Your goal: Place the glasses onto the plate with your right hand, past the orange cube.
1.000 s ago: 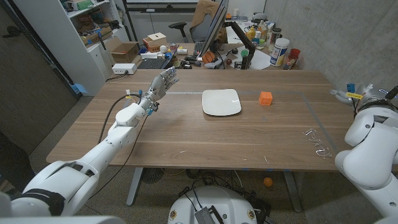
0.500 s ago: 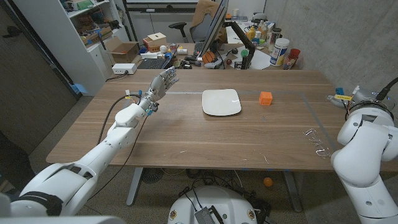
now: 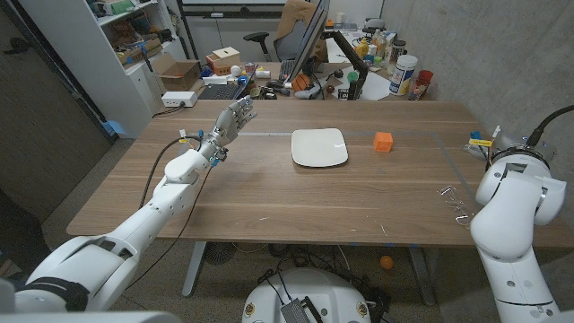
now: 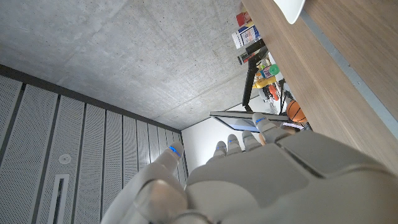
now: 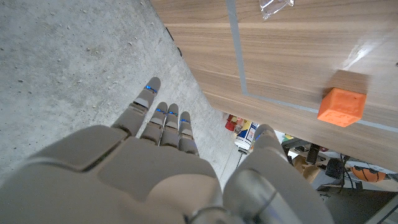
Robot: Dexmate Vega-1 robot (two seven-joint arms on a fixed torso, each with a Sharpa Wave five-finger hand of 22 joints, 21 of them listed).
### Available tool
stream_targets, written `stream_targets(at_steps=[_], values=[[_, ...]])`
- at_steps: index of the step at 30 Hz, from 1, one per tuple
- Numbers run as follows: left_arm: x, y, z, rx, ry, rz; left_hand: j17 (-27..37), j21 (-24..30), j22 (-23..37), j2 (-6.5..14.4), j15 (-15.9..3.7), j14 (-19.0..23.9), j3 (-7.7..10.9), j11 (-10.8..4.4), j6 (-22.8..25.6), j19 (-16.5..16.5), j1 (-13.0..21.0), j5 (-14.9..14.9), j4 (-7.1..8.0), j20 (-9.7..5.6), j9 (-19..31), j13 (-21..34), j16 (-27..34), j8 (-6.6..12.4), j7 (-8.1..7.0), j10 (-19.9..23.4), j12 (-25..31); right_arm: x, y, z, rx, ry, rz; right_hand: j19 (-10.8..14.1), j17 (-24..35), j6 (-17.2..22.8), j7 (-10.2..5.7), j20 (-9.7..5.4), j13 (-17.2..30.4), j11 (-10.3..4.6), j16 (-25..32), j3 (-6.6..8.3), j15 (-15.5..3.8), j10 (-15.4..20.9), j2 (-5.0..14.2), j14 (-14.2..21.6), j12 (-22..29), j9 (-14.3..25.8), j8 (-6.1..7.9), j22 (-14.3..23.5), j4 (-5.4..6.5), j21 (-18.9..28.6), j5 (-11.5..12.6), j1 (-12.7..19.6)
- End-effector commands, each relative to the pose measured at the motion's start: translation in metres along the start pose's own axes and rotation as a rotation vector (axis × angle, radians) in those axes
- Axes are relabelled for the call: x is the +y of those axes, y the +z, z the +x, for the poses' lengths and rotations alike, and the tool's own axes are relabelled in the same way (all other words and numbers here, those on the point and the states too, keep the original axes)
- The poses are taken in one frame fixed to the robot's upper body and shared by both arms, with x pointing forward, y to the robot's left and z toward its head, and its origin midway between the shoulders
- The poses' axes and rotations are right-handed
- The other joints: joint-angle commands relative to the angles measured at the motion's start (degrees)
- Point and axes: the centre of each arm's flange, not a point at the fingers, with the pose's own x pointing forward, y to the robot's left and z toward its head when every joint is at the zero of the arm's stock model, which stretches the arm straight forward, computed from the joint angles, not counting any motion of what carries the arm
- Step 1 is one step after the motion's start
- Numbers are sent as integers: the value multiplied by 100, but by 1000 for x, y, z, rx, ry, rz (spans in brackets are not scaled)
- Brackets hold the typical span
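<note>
Glasses: a pair of clear-framed glasses [image 3: 456, 206] lies on the brown wooden table [image 3: 269, 193] at the lower right of the head view, close to the table's near edge, partly behind the white right arm.
Plate: a white, rounded-square plate [image 3: 319, 147] sits at the centre of the head view, bare.
Cube: a small orange cube [image 3: 384, 141] stands just right of the plate, apart from it; in the right wrist view it appears at the right edge [image 5: 341, 106].
Right hand: in its wrist view the right hand [image 5: 168, 168] is released, fingers straight and apart, grasping nothing.
Left hand: the left hand [image 3: 230, 123] hangs over the table's upper left part, fingers extended and holding nothing.
</note>
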Motion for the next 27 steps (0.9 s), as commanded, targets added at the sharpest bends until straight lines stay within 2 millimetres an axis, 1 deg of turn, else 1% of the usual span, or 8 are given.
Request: stream_targets(at_steps=[1, 14, 27], values=[[3, -3, -2, 8, 4, 0, 21, 21, 12, 634, 22, -103, 19, 28, 4, -22, 33, 21, -27, 2, 24, 23, 4, 18, 31, -66, 47, 13, 9, 8, -8, 42, -27, 69, 28, 59, 27, 15, 22, 15, 6, -25, 26, 44, -62, 58, 26, 15, 43, 15, 6, 7, 39, 34], [1, -1, -2, 8, 2, 2, 21, 23, 12, 632, 19, -106, 17, 32, 2, -20, 33, 21, -28, 1, 24, 23, 3, 18, 37, -65, 48, 24, 6, 15, 6, 71, -29, 77, 28, 68, 24, 16, 23, 13, -1, -37, 24, 47, -64, 63, 24, 15, 44, 15, -3, 0, 54, 48], [4, -5, -3, 16, 5, -2, 21, 24, 12, 630, 20, -108, 14, 29, 6, -19, 32, 21, -27, -1, 24, 23, 3, 20, 32, -65, 48, 37, 10, 21, 2, 111, -44, 115, 28, 128, 24, 8, 25, 12, 6, -54, 8, 107, -66, 109, 42, 16, 63, 15, -9, 1, 71, 58]])
